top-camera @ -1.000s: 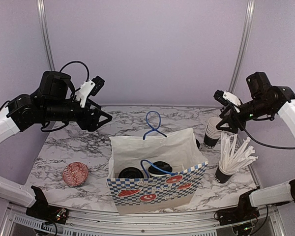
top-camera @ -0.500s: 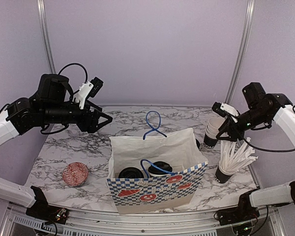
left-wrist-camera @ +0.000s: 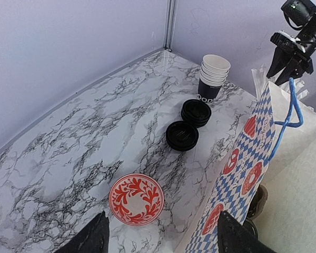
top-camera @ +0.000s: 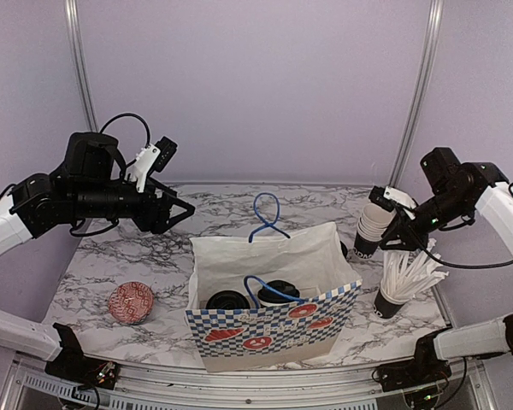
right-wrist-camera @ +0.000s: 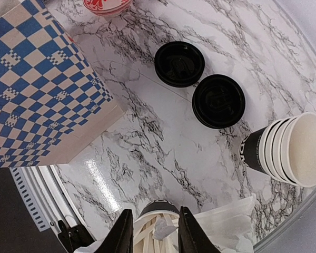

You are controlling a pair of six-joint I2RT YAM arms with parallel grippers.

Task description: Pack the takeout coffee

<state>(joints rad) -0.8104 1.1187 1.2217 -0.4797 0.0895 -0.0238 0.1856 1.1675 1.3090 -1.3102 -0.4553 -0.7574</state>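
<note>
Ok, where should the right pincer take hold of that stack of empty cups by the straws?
Likely the top rim of the stack of cups, from straight above, one finger inside the open mouth: it stands upright, and the straws crowd its near side.

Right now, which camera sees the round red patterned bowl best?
The left wrist camera. There the round red patterned bowl shows whole and close, and its red leafy pattern is clear. The top external camera shows it whole but small. The right wrist camera catches only its edge at the picture's top.
</note>
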